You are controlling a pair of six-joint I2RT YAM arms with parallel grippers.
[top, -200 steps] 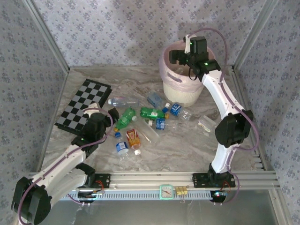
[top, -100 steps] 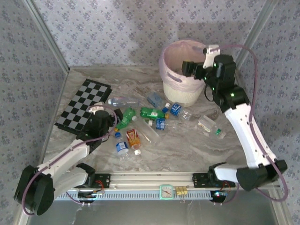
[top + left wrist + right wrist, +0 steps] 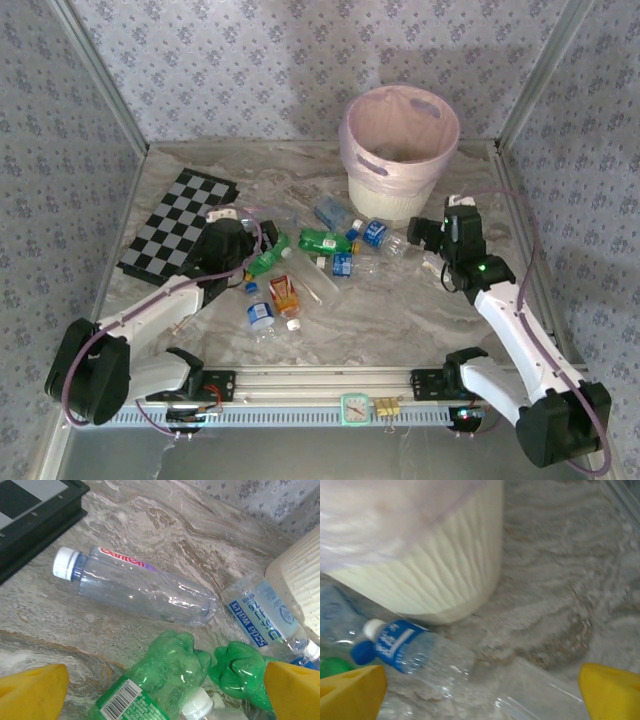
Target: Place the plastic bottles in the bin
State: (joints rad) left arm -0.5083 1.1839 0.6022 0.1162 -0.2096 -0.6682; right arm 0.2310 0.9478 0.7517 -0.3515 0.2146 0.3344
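The left gripper stands wide, its yellow pads flanking a crumpled green bottle. A smooth clear white-capped bottle lies beyond it on the veined marble-look table, and the arm stretches low beside the checkered board. The right gripper, equally wide and holding nothing, hangs over a clear blue-labelled bottle lying against the ribbed white bin with its filmy pink liner, its arm bent low on the right.

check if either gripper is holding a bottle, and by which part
Nothing is held. The left gripper hangs open above a green bottle, the right gripper open above a blue-labelled bottle beside the bin.
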